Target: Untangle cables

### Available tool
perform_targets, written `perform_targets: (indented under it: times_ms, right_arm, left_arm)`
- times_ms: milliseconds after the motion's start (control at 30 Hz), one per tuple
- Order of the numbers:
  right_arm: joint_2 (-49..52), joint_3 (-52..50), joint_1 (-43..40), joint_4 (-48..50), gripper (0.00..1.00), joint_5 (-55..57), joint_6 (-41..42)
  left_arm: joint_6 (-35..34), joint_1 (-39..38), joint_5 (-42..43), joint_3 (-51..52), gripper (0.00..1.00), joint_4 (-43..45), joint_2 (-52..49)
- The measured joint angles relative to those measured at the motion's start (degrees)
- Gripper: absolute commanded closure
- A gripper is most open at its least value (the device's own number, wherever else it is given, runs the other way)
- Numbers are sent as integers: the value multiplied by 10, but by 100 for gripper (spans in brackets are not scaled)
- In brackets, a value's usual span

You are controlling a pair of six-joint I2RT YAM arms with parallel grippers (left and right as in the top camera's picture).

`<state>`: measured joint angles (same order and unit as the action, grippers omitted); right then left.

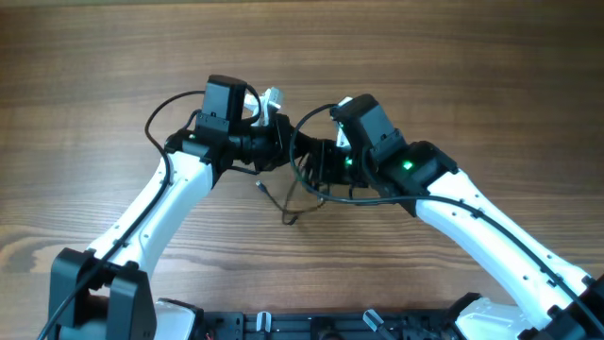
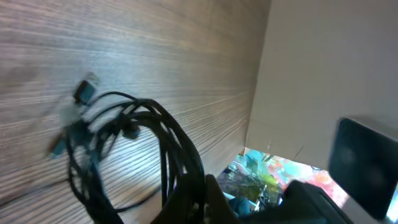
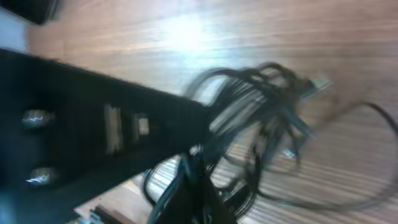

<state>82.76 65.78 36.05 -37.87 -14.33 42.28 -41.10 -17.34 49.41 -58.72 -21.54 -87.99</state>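
Both my claws meet over the middle of the counter (image 1: pixel 425 57), and the cables (image 1: pixel 304 178) hang between them as one dark clump. My left claw (image 1: pixel 280 147) is closed right down on a bunch of strands. In its wrist view the cords run straight into the fingers (image 2: pixel 214 200) at the bottom edge. My right claw (image 1: pixel 327 162) is pinched just as tight. Its wrist view is blurred but shows strands leading down into the grip, so I judge it has the same tangle from the other side.

I hold it this way because a knot wants two anchors. With a pinch on each side, drawing my claws apart should open the loops rather than drag the whole bundle along. The bundle seems raised off the wood, which lets the loops hang free. Only a loose end (image 1: pixel 289 217) trails down to the counter below my claws, and a small plug (image 2: pixel 84 92) sticks out at the far side of the loop.

My claws sit very near each other, leaving little slack between the grips. I reckon the untangling is at an early stage, since no cord lies apart from the rest. The risk is that pulling tightens a knot, or that a thin cord slips from the pinch.
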Motion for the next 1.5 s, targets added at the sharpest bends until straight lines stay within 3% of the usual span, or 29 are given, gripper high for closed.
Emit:
perform_targets:
  times_ms: [233, 367, 500, 600, 700, 867, 933, 1100, 1233, 1400, 1500]
  right_arm:
    - [-13, 25, -45, -60, 96, -22, -32]
    - [-4, -2, -109, -137, 96, 44, -50]
    - [-4, -8, -134, -149, 96, 66, -57]
    - [-3, -11, -157, -102, 96, 4, -124]
    - [-3, -13, -156, -36, 96, -148, -214]
    - [-3, -13, -155, 42, 96, -415, -307]
    - [-4, -13, -155, 55, 96, -473, -318]
    - [-4, -13, -155, 74, 96, -546, -320]
    - [-4, -13, -155, 75, 96, -562, -316]
    - [-3, -13, -155, 75, 96, -564, -306]
    - [-3, -13, -155, 75, 95, -566, -304]
  left_arm:
    - [3, 45, 4, 6, 96, -23, 114]
    - [20, 111, -43, 3, 96, -57, 247]
    - [47, 118, -99, 0, 96, -127, 343]
    - [71, 130, -141, 0, 96, -186, 382]
    - [92, 130, -156, -1, 95, -216, 379]
    - [140, 130, -149, -1, 61, -237, 338]
    - [162, 130, -134, -1, 54, -255, 314]
    - [209, 130, -102, -1, 51, -280, 225]
    - [281, 130, -21, -1, 50, -276, 165]
    - [367, 130, 80, -1, 51, -237, 128]
    - [385, 130, 104, -1, 50, -197, 128]
